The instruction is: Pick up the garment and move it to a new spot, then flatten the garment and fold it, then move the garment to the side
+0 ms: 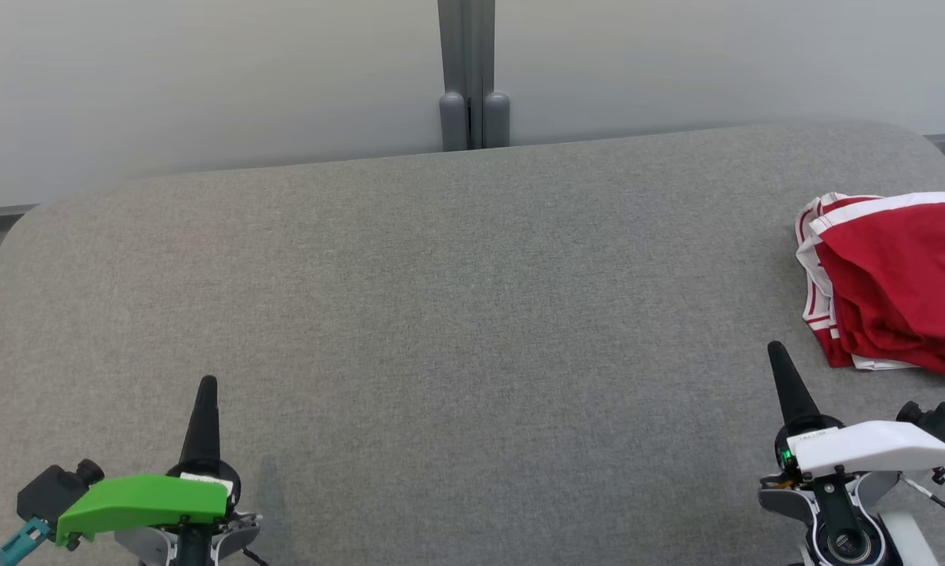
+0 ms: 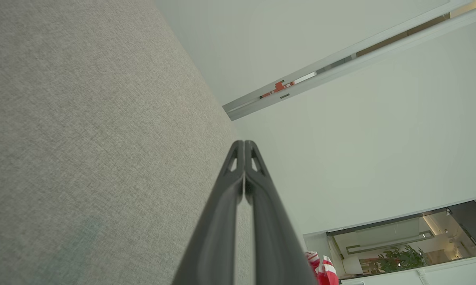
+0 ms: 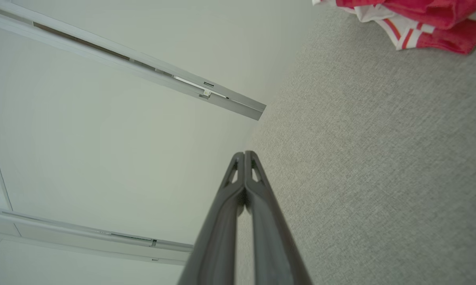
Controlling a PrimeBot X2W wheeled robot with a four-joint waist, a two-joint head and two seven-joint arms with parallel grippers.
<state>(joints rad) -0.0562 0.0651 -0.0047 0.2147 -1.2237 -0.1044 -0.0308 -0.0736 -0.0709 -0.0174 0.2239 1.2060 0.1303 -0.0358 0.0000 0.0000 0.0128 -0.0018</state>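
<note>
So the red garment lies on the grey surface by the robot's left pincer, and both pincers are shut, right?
Not quite. The red garment lies by the right pincer, not the left pincer; the head view shows it. It does lie on the grey surface, and both pincers are shut.

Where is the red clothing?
In the head view, the crumpled red-and-white garment lies at the right of the grey fabric surface, just beyond the right gripper.

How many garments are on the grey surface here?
1. A red garment with white trim lies at the right edge of the grey surface, ahead of the right hand; the frame cuts it off, so more may be hidden.
</note>
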